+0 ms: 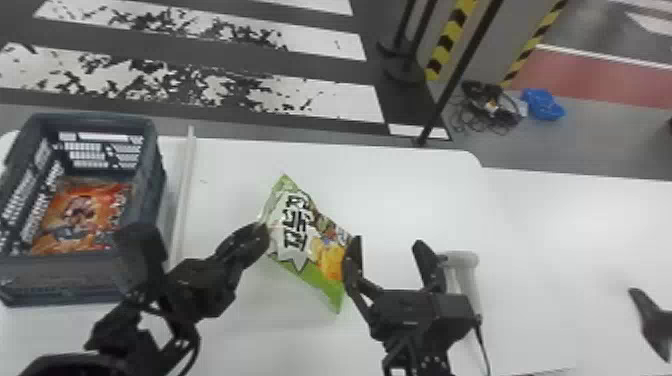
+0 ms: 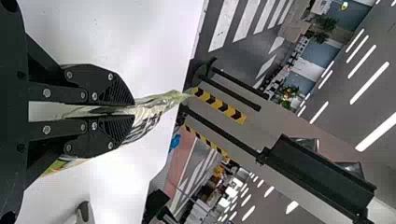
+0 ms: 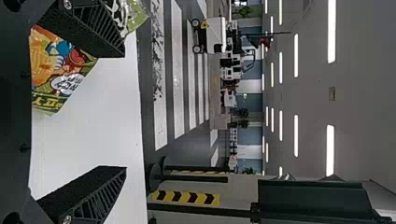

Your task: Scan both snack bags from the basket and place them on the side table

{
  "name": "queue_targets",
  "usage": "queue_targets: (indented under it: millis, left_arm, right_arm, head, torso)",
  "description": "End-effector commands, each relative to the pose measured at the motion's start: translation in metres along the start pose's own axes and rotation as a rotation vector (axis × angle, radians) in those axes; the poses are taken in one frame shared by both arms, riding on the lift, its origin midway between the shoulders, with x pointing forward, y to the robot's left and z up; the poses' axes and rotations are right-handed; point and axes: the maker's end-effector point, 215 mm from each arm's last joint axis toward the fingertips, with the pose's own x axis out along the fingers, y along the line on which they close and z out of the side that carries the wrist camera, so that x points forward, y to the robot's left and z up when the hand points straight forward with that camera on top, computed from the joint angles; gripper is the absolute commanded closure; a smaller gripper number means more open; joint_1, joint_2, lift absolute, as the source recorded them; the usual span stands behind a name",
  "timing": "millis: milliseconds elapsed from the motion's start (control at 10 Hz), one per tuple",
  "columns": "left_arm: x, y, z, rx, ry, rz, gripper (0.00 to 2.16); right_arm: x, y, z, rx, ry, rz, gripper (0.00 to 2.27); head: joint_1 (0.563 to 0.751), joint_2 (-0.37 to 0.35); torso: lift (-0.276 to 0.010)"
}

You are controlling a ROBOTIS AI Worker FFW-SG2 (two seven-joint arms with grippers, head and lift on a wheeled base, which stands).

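Gripping one side of the green snack bag [image 1: 296,231] — left claw [image 1: 262,231]; right claw [image 1: 387,242] gapes by the other side.

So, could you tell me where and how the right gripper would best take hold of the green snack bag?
Probably by its right edge, coming from the right with one finger to each face of the green snack bag: the left gripper pinches the opposite side, and that free edge is the one toward the open right gripper.
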Motion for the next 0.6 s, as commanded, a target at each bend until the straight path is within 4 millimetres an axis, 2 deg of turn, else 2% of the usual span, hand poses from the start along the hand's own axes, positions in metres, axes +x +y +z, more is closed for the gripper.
queue_targets:
  millis: [0, 100, 200, 400, 500]
  left_arm:
    - [0.004, -0.016, -0.015, 0.048, 0.046, -0.024, 0.00]
    - [0.000, -0.020, -0.021, 0.106, 0.085, -0.017, 0.03]
    - [-0.006, -0.021, -0.012, 0.192, 0.106, 0.019, 0.07]
    - [-0.031, -0.009, 0.035, 0.370, 0.050, 0.141, 0.07]
    - [-0.046, -0.001, 0.059, 0.387, 0.009, 0.184, 0.07]
  right_arm:
    - [0.001, 0.002, 0.001, 0.002, -0.002, 0.002, 0.06]
    - [0.001, 0.001, 0.000, 0.002, 0.002, 0.001, 0.06]
    - [0.001, -0.003, -0.001, 0.002, 0.005, -0.005, 0.06]
    - [0.002, -0.006, -0.003, 0.006, 0.009, -0.011, 0.06]
    - [0.003, -0.005, -0.004, 0.004, 0.016, -0.011, 0.05]
  head:
    - [0.695, -0.255]
    - [0.695, -0.263]
    - [0.695, -0.282]
    - [0.695, -0.274]
    - [0.695, -0.261]
  torso:
    - [-0.075]
    - [-0.075]
    - [-0.075]
    - [-0.075]
    - [-0.075]
